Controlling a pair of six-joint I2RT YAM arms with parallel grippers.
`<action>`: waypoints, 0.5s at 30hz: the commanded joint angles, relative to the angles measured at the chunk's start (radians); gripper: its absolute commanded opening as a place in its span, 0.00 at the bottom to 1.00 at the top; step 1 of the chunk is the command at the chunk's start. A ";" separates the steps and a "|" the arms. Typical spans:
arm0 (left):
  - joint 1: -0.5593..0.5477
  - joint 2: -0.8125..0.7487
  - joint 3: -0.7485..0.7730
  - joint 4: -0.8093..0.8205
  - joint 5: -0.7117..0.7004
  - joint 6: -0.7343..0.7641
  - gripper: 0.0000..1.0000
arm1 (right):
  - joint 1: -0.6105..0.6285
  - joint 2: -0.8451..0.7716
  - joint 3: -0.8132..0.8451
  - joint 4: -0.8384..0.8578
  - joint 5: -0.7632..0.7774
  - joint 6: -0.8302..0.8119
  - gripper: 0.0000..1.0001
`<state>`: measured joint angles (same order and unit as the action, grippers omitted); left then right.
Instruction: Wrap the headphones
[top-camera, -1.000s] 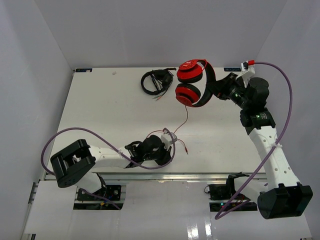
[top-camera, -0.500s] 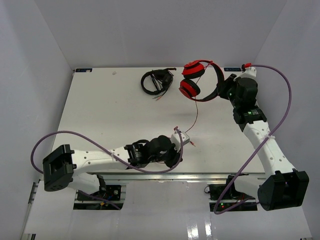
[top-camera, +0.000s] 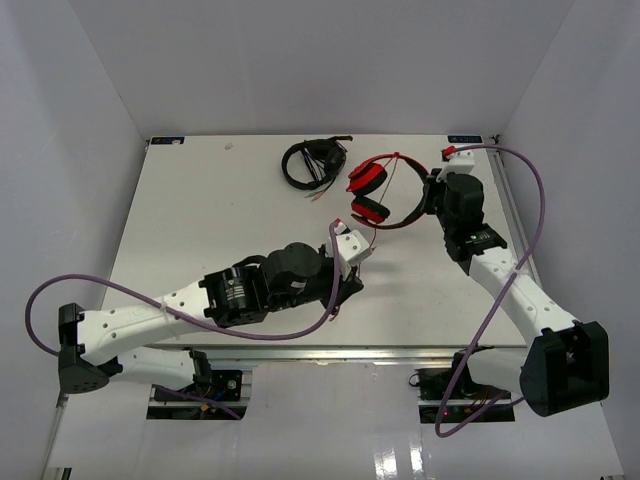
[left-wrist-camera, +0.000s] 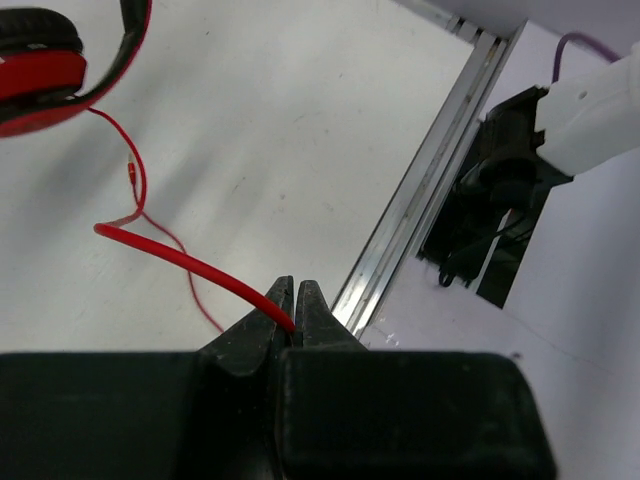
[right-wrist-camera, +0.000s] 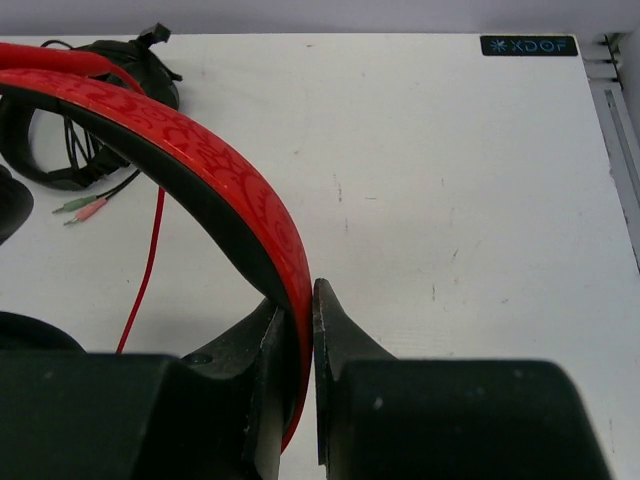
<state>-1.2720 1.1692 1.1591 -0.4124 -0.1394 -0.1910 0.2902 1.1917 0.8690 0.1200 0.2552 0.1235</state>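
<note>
The red headphones (top-camera: 368, 209) hang off the table at the back right, held by the headband. My right gripper (top-camera: 428, 196) is shut on the red, black-lined headband (right-wrist-camera: 220, 180); in the right wrist view the gripper (right-wrist-camera: 300, 300) clamps the band between both fingers. The thin red cable (left-wrist-camera: 180, 260) runs from an earcup (left-wrist-camera: 40, 70) down over the table. My left gripper (left-wrist-camera: 296, 300) is shut on the cable; in the top view it (top-camera: 352, 250) sits just below the earcups. The cable's plug (left-wrist-camera: 133, 175) lies loose on the table.
All-black headphones (top-camera: 312, 162) with a bundled cable lie at the back of the table, left of the red ones, and also show in the right wrist view (right-wrist-camera: 60, 150). The table's near rail (left-wrist-camera: 420, 200) and right edge (right-wrist-camera: 620, 150) are close by.
My left arm has swung up and right with the cable, closing in under the earcups. My right arm has brought the headphones left and toward the table's middle, turning them.
</note>
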 joint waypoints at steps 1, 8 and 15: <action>0.000 0.044 0.141 -0.105 -0.011 0.092 0.00 | 0.067 -0.045 -0.027 0.164 0.043 -0.076 0.08; 0.007 0.165 0.319 -0.179 -0.012 0.173 0.00 | 0.106 -0.052 -0.025 0.140 -0.023 -0.136 0.08; 0.126 0.235 0.493 -0.293 -0.045 0.304 0.00 | 0.116 -0.160 -0.118 0.094 -0.305 -0.307 0.08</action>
<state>-1.2293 1.4029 1.5477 -0.6227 -0.1555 0.0142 0.3931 1.1213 0.7772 0.1467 0.1324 -0.0851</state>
